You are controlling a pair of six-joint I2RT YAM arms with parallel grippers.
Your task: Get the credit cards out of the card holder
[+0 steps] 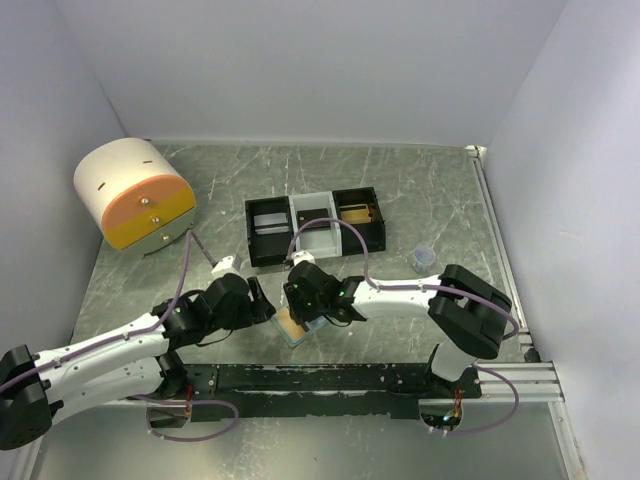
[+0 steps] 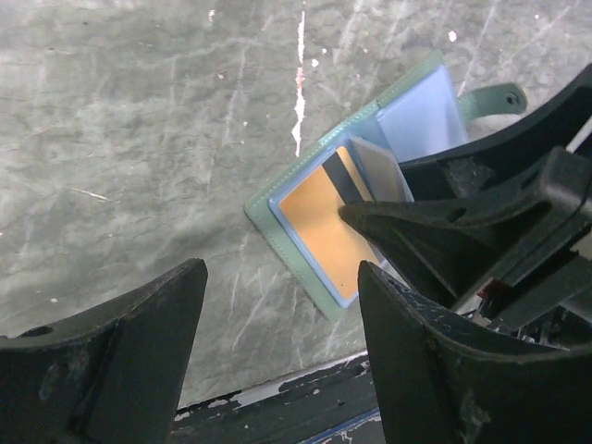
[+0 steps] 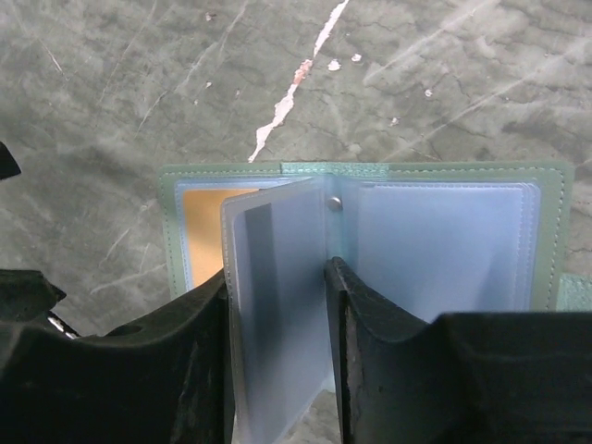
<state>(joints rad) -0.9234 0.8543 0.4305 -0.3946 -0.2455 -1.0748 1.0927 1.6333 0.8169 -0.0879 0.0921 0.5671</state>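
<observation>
Tabletop (image 1: 400, 190) of grey, veined pattern carries, at far left, a white round-topped drawer box (image 1: 135, 195) with orange, yellow and grey-green fronts. Nearer the middle, the left gripper (image 2: 282, 277) hovers low with its jaws spread wide and nothing between them; table and a corner of the card holder show in the gap.

Just to its right lies the card holder (image 3: 444, 240), near the front edge and in front of a black-and-white tray (image 1: 315, 225). It lies open and flat, sage-green with pale stitching around the border, and inside are pale blue, cloudy plastic sleeves. The left panel shows an orange credit card (image 2: 319, 227) filling its sleeve. One loose sleeve stands up from the spine, fixed by a small metal stud, and holds a second credit card (image 3: 277, 351), greyish with a dark stripe down one side. The right panel looks plain blue; whether it holds anything cannot be told.

The right gripper (image 3: 277, 277) is down over the holder with its jaws partly closed on either side of the raised sleeve. Whether they actually pinch it cannot be told. One finger rests over the orange panel.

Farther right, a small bluish cap (image 1: 425, 258) sits apart.
</observation>
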